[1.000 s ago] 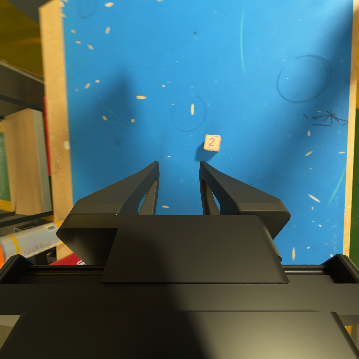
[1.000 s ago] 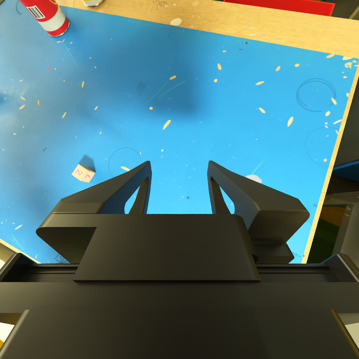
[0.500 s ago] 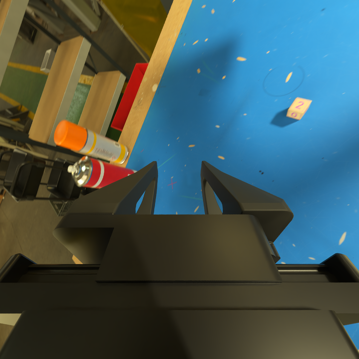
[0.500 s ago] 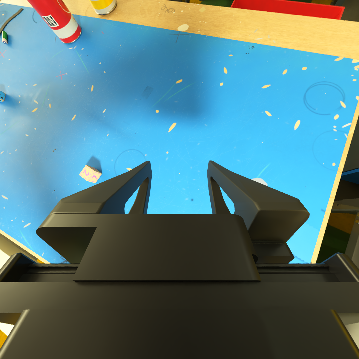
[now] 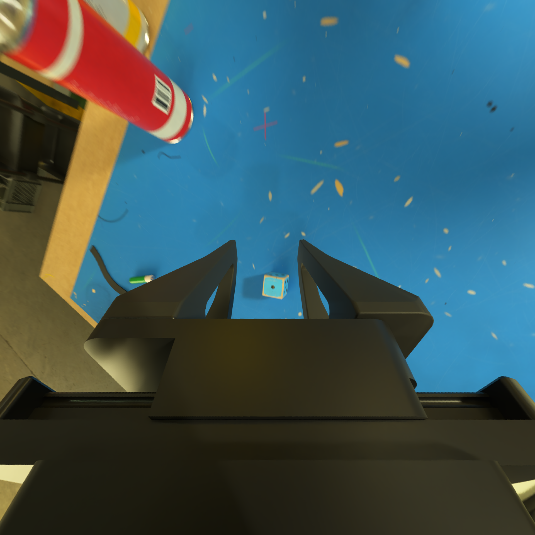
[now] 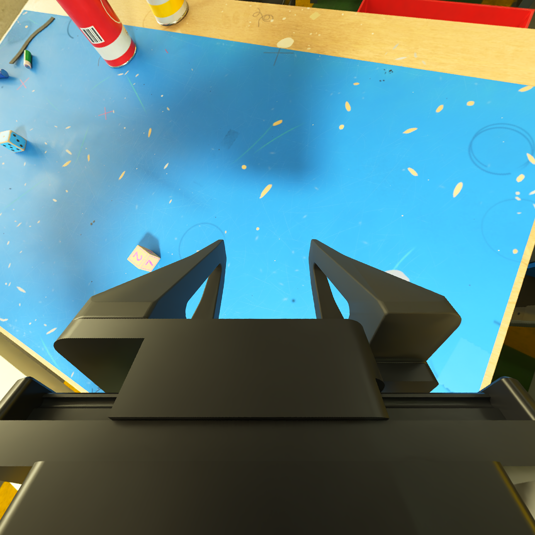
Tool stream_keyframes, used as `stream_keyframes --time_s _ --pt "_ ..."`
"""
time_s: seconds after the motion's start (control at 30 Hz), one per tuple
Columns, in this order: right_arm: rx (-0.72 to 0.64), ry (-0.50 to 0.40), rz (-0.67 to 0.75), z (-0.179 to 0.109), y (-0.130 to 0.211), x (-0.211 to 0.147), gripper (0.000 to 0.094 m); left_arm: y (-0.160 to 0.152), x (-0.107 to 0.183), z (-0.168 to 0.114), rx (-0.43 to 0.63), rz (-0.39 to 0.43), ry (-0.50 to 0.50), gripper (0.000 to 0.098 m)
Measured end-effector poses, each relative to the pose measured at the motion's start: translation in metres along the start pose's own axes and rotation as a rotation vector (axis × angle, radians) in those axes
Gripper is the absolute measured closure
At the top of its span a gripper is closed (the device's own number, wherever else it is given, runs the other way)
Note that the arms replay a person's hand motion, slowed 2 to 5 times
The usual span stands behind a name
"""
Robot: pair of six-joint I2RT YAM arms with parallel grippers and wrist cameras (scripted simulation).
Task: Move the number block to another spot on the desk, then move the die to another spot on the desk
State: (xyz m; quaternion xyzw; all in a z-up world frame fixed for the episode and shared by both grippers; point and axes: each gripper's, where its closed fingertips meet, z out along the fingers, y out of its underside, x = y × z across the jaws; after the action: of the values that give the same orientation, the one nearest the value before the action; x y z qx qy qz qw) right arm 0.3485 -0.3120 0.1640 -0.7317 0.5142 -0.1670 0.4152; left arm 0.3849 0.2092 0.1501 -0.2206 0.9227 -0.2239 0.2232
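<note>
Spray can (image 5: 95,66) blurred, top cropped; die (image 5: 275,285) sharp.

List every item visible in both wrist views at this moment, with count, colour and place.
die: one, blue with black pips, on the mat between the left fingers' line.
number block: one, pale wood with pink marks, on the mat left of the right gripper.
spray can: one, red and white, mat's far corner.
yellow can: one, on the wooden rim.
green marker: one, beside a dark strip.
red bin: one, beyond the desk.
desk: blue mat, wood border.
left gripper: black, open.
right gripper: black, open.
</note>
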Motion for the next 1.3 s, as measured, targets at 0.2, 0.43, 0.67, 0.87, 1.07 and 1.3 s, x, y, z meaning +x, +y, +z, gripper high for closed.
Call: stream_keyframes --time_s 0.2,0.43,0.67,0.87,1.07,1.3 --pt "-0.005 -0.013 0.008 0.002 0.002 0.0 0.0452 0.043 0.002 0.021 -0.131 -0.017 0.086 0.0595" --pt "-0.015 -0.017 0.015 0.004 0.004 0.0 0.0452 0.073 0.006 0.039 -0.246 0.012 0.141 0.0593" --pt "-0.032 -0.016 0.015 0.007 0.007 0.001 0.0451 0.093 0.005 0.053 -0.339 0.03 0.145 0.0575" --pt "-0.046 -0.015 0.016 0.009 0.01 0.003 0.0451 0.099 0.007 0.063 -0.381 0.037 0.169 0.0573" --pt "-0.063 -0.014 0.014 0.011 0.014 0.003 0.045 0.106 0.008 0.071 -0.419 0.046 0.176 0.0559" --pt "-0.077 -0.014 0.009 0.012 0.016 0.004 0.0449 0.112 0.009 0.081 -0.455 0.043 0.194 0.0581"
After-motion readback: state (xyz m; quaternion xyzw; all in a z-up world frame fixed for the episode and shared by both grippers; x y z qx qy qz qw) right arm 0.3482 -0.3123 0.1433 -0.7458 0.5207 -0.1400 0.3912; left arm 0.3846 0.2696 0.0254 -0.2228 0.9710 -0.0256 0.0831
